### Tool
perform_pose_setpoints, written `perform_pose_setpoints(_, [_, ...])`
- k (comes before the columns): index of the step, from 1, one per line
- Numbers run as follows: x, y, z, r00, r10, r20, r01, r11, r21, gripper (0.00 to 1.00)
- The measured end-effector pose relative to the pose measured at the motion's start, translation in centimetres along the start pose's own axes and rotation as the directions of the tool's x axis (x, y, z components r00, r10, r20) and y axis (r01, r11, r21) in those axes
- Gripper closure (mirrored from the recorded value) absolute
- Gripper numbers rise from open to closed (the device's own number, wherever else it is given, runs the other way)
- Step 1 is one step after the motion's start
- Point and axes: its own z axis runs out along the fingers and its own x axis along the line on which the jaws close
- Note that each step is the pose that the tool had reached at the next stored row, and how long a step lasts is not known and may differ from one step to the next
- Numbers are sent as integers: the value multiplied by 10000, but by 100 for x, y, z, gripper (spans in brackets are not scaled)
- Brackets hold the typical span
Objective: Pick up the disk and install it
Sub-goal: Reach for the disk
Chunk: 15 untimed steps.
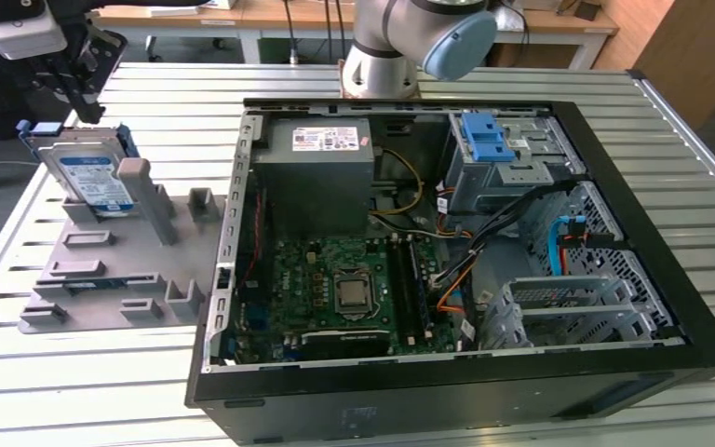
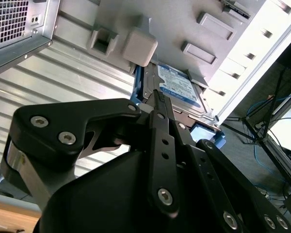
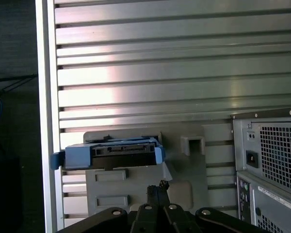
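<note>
Gripper (image 1: 85, 112) hangs over the far corner of the table (image 1: 85, 391) on the exterior view's left, just above the disk (image 1: 94, 177). Jaws look pressed together w/ nothing between them. In both wrist views the dark fingers meet at one narrow tip (image 2: 158, 97) (image 3: 160, 187), empty. Tip is v. close to the disk's top edge; can't tell if it touches.

Disk stands upright on edge in a slot of the grey fixture (image 1: 109, 279), at the fixture's far end, white-and-blue label facing the camera, blue bracket round its sides. Second wrist view shows the label face (image 2: 177, 87) below the fingertip, next to a grey block of the fixture (image 2: 140, 46). First wrist view shows the disk edge-on (image 3: 116, 153), blue bracket ends sticking out either side, sitting on the fixture (image 3: 194, 165).

Fixture lies flat on the ribbed table, between the table's edge on the exterior view's left and the open PC case (image 1: 457, 382). Case lies on its side mid-table, lid off. Inside it: grey power supply (image 1: 320, 154) toward the far edge, motherboard (image 1: 332, 289) nearer, metal drive cage w/ blue latch (image 1: 494, 140) at the far corner on the exterior view's right. Arm base (image 1: 408, 47) rises at the table's far edge, behind the case.
</note>
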Motion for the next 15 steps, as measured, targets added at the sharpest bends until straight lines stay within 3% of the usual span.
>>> perform_pose_setpoints(4, [29, -1, 0, 10000, 2, -2, -2, 10000, 1, 89])
perform_pose_setpoints(12, [358, 38, 22, 10000, -6, -2, 6, 10000, 1, 89])
perform_pose_setpoints(15, [482, 97, 49, 10000, -5, -1, 5, 10000, 0, 89])
